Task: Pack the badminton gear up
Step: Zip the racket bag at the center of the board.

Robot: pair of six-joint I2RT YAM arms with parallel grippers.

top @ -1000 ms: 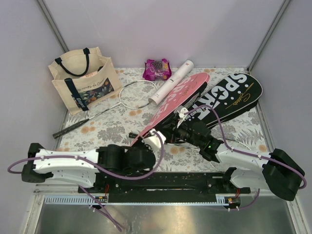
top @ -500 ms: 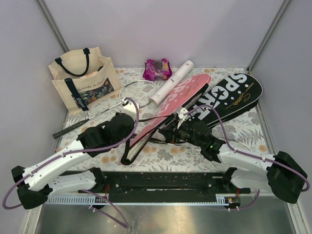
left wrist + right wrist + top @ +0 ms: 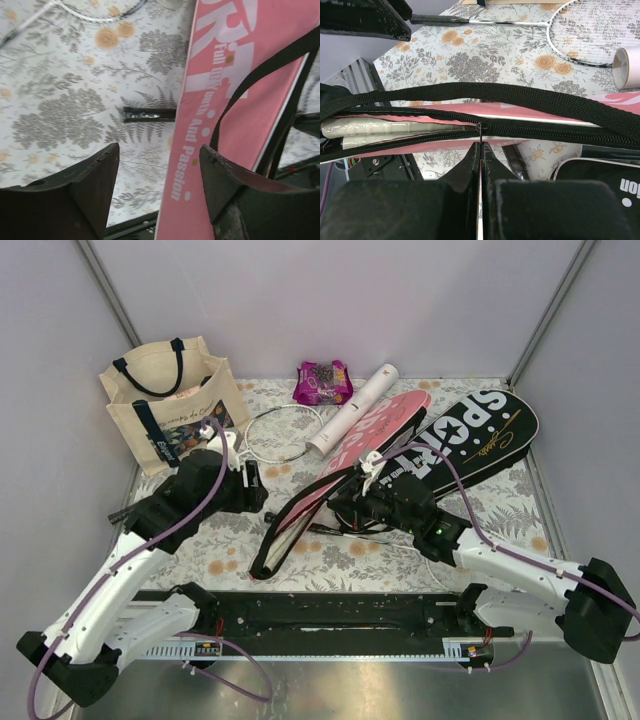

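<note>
The right gripper [image 3: 480,145] is pinching its fingers together on the zipper pull [image 3: 480,129] of the pink cover [image 3: 420,147]. This cover is standing on its long edge in the middle of the table [image 3: 500,510]. Its zipper is partly open, and two pale wrapped racket grips [image 3: 385,129] are showing inside. The black strap [image 3: 520,95] is arching over it.

The left gripper [image 3: 159,150] is hovering over the table with its fingers wide apart and nothing between them. The pink cover is lying just to its right.

White letters on the pink cover are reading "And Passion". The black cover [image 3: 480,440] beside it is showing "SPORT".

Farther back, a loose racket [image 3: 280,435] is lying near the white tube [image 3: 352,410]. The script on the canvas tote [image 3: 170,405] is too small to read.
</note>
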